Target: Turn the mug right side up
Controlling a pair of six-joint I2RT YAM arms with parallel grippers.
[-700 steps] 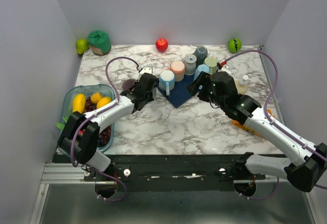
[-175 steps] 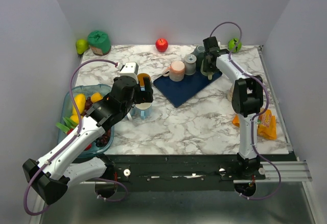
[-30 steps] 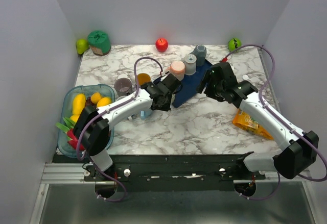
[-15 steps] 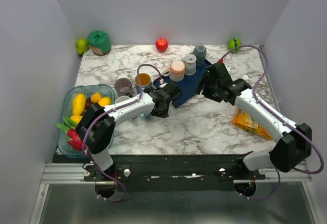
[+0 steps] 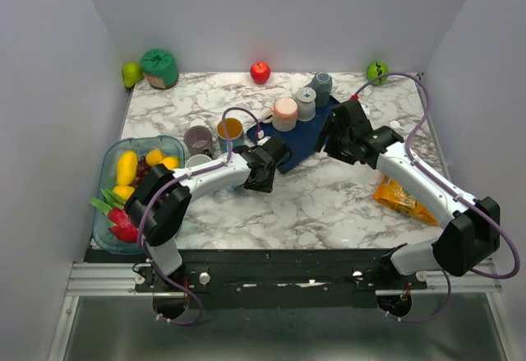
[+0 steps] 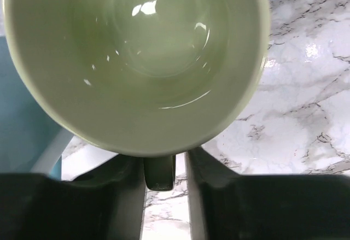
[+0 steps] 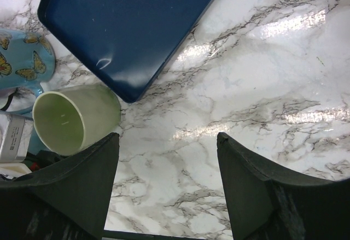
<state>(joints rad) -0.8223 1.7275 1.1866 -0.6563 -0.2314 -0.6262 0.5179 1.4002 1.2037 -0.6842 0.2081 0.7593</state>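
My left gripper (image 6: 163, 166) straddles the pale green mug (image 6: 136, 54) by its handle, fingers slightly parted. The mug sits beside the blue mat (image 7: 131, 27), its base hidden and its tilt unclear. My right gripper (image 7: 167, 196) hangs spread, empty.

- We see a red apple (image 5: 260, 71) and a green apple (image 5: 377, 71) at the back edge of the tabletop (image 5: 329, 205).
- Navy tray (image 5: 302, 137) in the middle.
- Fruit tub (image 5: 152, 138) left, orange packet (image 5: 404, 198) right.

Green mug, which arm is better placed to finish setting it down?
Left. The left gripper straddles the green mug at its handle, mouth up. The right gripper hovers open over the marble table, apart from the mug.
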